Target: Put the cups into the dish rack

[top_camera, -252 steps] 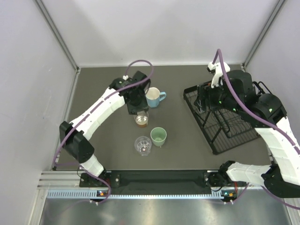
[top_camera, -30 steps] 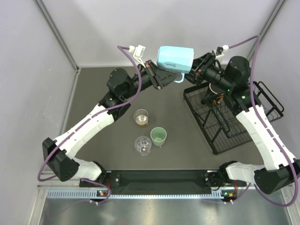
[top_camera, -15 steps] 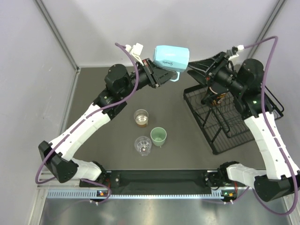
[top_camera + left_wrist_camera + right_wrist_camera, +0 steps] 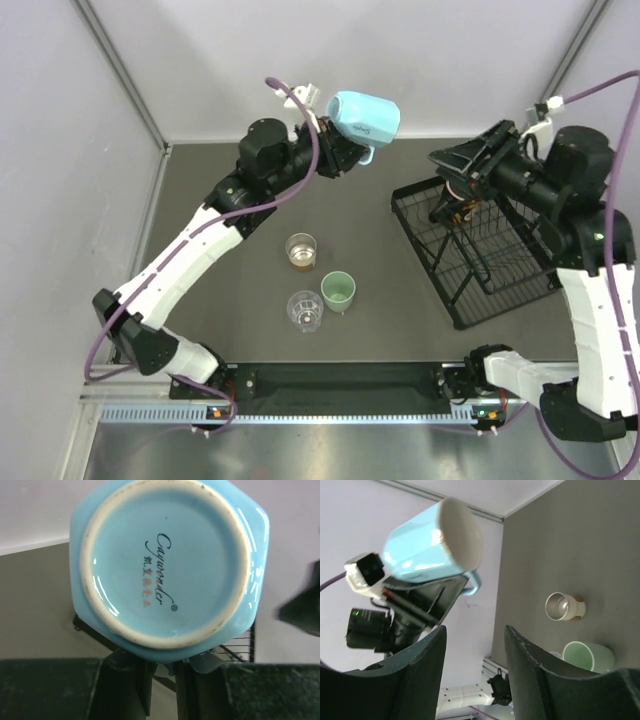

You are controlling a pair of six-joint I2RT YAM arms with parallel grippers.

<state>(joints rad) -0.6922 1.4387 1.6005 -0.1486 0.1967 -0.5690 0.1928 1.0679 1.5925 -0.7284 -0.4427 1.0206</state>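
Left gripper (image 4: 338, 158) clamping mug (image 4: 365, 117) aloft left of rack (image 4: 418, 242), right gripper (image 4: 450, 160) part open above rack's far corner, gap between.

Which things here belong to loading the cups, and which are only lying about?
Job:
light blue mug
amber glass
mint green tumbler
clear ribbed cup
dish rack

Not the job:
purple cables
metal rail

We see the light blue mug (image 4: 365, 117) held in the air by the left gripper (image 4: 352, 152), tipped on its side with its mouth to the right. The amber glass (image 4: 301, 251), mint green tumbler (image 4: 338, 291) and clear ribbed cup (image 4: 305, 310) stand upright, clustered mid-worktop. The black wire dish rack (image 4: 470, 275) sits at the right, angled.
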